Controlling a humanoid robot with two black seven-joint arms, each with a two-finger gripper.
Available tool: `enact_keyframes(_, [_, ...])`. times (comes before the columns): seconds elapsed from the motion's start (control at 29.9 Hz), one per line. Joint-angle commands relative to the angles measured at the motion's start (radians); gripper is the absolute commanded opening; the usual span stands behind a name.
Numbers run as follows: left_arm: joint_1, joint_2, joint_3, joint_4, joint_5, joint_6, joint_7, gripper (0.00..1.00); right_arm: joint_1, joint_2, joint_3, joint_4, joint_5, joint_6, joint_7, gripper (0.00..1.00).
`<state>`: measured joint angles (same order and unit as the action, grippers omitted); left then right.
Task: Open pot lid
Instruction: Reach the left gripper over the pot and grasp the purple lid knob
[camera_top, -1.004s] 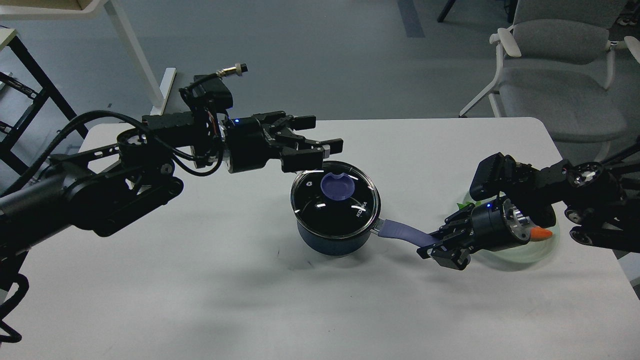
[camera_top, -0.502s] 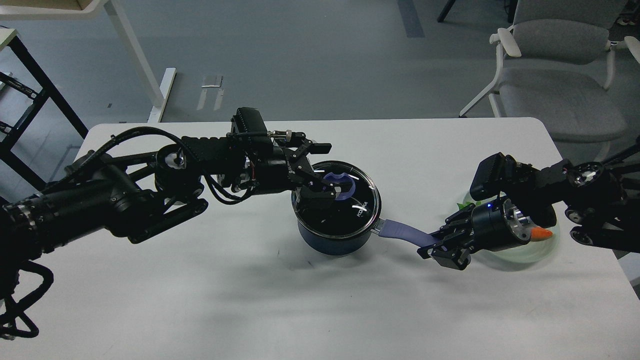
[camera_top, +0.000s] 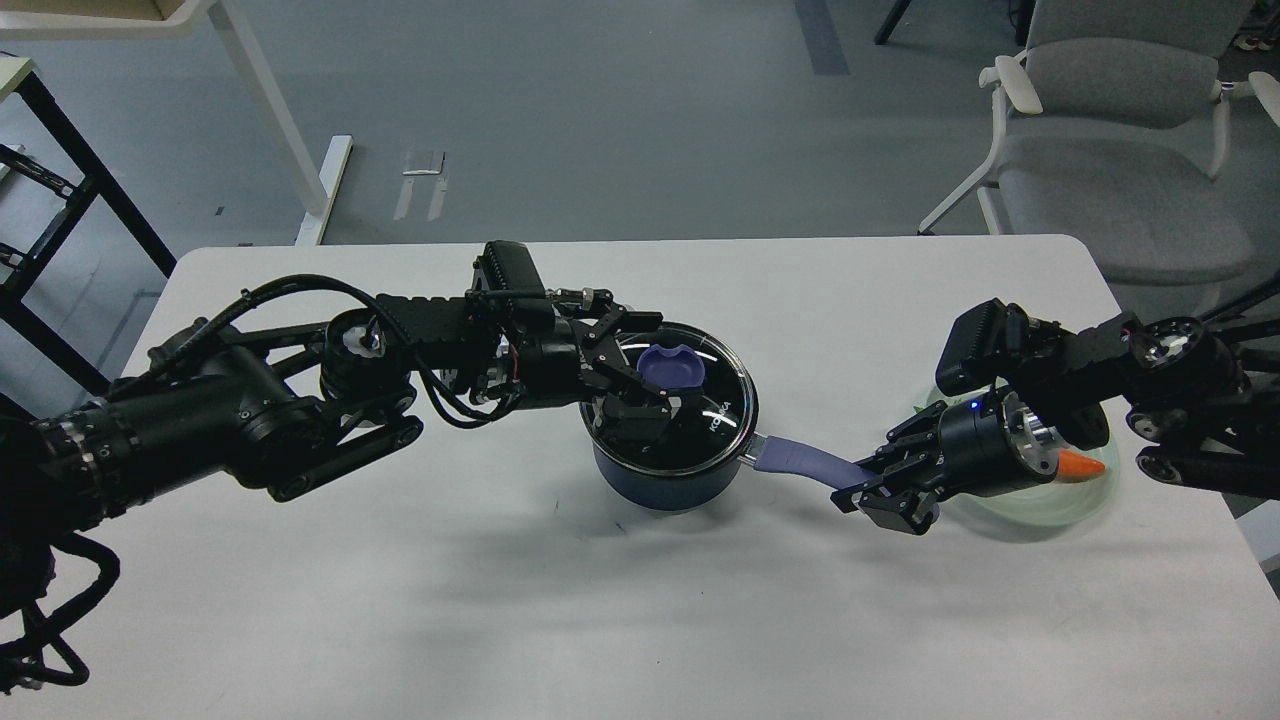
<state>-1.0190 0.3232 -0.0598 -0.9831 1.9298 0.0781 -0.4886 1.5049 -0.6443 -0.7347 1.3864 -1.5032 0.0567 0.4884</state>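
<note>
A dark blue pot (camera_top: 668, 478) stands at the middle of the white table (camera_top: 400, 600). Its glass lid (camera_top: 722, 405) is on it, with a purple knob (camera_top: 675, 368) at the centre. My left gripper (camera_top: 660, 366) lies low over the lid from the left. It is open, with one finger on the far side of the knob and one on the near side. My right gripper (camera_top: 868, 487) is shut on the end of the pot's purple handle (camera_top: 800, 460).
A pale green plate (camera_top: 1040, 505) with an orange carrot (camera_top: 1085, 466) lies at the right, partly under my right arm. A grey chair (camera_top: 1120, 150) stands beyond the table's far right corner. A white desk leg (camera_top: 270, 110) stands far left.
My left gripper dropped from above and behind the pot down onto the lid, and its fingers now straddle the knob. My right gripper stayed shut on the handle.
</note>
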Motion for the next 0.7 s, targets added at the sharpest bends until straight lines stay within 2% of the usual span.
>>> enact_keyframes(0.0, [0.003,-0.007,0.000,0.021,0.000,0.002,0.000,0.99,0.000,0.002,0.000,0.000,0.000,0.000,0.000,0.33])
enact_keyframes(0.43, [0.036,-0.026,0.000,0.037,0.003,0.002,0.000,0.99,0.000,0.011,0.000,-0.001,0.001,0.000,0.000,0.33])
enact_keyframes(0.57, [0.042,-0.030,0.000,0.041,0.005,0.002,0.000,0.96,-0.002,0.012,0.000,-0.001,0.001,0.000,0.000,0.33])
enact_keyframes(0.64, [0.042,-0.030,0.000,0.041,0.003,0.002,0.000,0.87,-0.002,0.011,0.000,-0.001,0.003,0.000,0.000,0.33])
enact_keyframes(0.67, [0.042,-0.032,0.000,0.041,0.003,0.000,0.000,0.77,-0.003,0.012,0.000,-0.001,0.001,-0.001,0.000,0.33])
